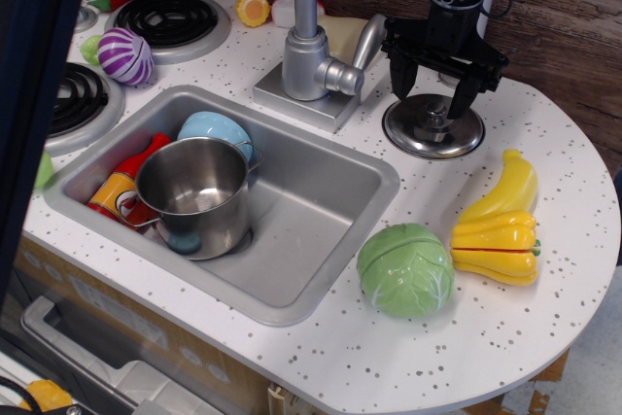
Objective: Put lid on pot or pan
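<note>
The round shiny silver lid [433, 128] with a small centre knob lies flat on the white counter, right of the faucet. My black gripper [429, 91] hangs open just above its far half, one finger on each side of the knob, holding nothing. The shiny steel pot [193, 194] stands upright and uncovered in the left part of the grey sink [321, 230], well to the left and nearer than the lid.
In the sink behind the pot lie a light-blue bowl [214, 129] and a red-orange bottle [124, 182]. The faucet [313, 46] stands between sink and lid. A green cabbage [405, 269], yellow banana [501, 190] and yellow pepper [496, 246] lie at the front right. A dark blurred shape [24, 94] covers the left edge.
</note>
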`<state>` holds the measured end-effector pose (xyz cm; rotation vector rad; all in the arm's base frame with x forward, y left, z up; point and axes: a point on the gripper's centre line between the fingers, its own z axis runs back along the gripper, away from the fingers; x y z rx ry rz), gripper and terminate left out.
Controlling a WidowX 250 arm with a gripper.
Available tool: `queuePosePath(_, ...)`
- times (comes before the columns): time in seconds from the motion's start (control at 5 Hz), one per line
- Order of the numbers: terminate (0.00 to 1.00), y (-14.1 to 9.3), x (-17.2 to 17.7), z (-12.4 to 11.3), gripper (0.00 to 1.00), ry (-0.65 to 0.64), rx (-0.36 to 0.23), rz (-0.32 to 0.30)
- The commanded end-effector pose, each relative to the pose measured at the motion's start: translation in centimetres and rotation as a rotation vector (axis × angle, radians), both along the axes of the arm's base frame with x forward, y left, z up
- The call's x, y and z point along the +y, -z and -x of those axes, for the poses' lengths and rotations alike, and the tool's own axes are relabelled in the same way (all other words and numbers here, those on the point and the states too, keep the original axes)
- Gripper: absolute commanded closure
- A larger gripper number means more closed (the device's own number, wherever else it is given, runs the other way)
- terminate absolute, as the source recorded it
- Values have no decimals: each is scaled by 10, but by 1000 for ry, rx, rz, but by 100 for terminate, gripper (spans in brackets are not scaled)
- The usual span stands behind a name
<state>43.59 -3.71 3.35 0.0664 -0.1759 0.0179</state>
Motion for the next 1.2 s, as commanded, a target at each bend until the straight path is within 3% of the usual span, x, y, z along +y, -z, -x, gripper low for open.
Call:
queuePosePath(0.0, 0, -4, 3, -12, 0, 41, -68, 32)
queuePosePath(0.2, 0, 2, 4, -12, 0, 44, -64, 50)
queuePosePath(0.4, 0, 8, 4, -12, 100, 19, -61, 53)
queuePosePath(0.6, 0, 6, 2, -11, 100, 23, -62, 41)
queuePosePath(0.8, 0, -9, -4, -7, 100, 0, -25, 48)
queuePosePath(1.0, 0, -36, -14, 8, 100, -60, 48, 72)
